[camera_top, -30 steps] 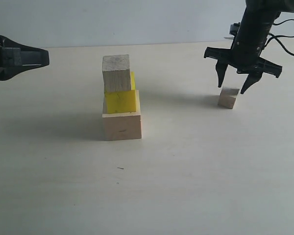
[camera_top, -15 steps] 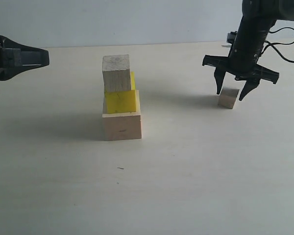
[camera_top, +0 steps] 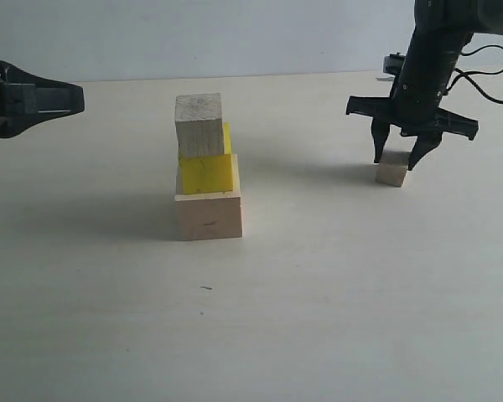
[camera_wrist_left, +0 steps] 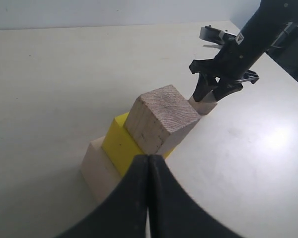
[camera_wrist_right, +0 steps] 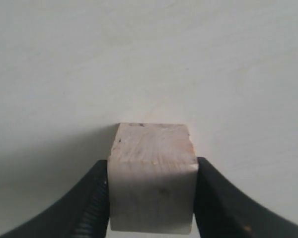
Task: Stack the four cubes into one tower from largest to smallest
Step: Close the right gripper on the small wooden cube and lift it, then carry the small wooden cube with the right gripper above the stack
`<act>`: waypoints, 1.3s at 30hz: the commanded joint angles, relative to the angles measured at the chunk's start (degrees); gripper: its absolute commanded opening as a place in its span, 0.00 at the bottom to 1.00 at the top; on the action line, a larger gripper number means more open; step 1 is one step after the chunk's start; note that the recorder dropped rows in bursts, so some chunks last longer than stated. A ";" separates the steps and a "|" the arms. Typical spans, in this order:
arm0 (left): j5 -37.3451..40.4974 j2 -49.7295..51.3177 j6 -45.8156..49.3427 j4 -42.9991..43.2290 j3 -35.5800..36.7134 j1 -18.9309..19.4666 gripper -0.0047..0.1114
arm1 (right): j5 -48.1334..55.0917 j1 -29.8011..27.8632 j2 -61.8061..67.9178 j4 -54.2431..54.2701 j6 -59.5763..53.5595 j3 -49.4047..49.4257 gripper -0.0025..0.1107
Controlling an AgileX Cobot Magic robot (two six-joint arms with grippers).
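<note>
Right gripper (camera_top: 396, 162) points straight down toward the far right corner of the table (camera_top: 318, 276); I see it squeezing the small cube (camera_top: 392, 174). Pale wall (camera_top: 235, 33) behind.

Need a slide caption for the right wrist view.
Right tool grips the small cube by two opposite sides, cube resting on the table.

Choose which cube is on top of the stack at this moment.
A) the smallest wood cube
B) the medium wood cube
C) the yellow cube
B: the medium wood cube tops the yellow cube, while the smallest wood cube sits apart on the table, clasped by the right gripper.
</note>
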 commanded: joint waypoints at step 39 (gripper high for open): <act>11.23 -6.68 -3.35 -0.34 0.48 0.01 0.04 | 1.89 -12.22 -13.56 66.52 -94.92 2.04 0.02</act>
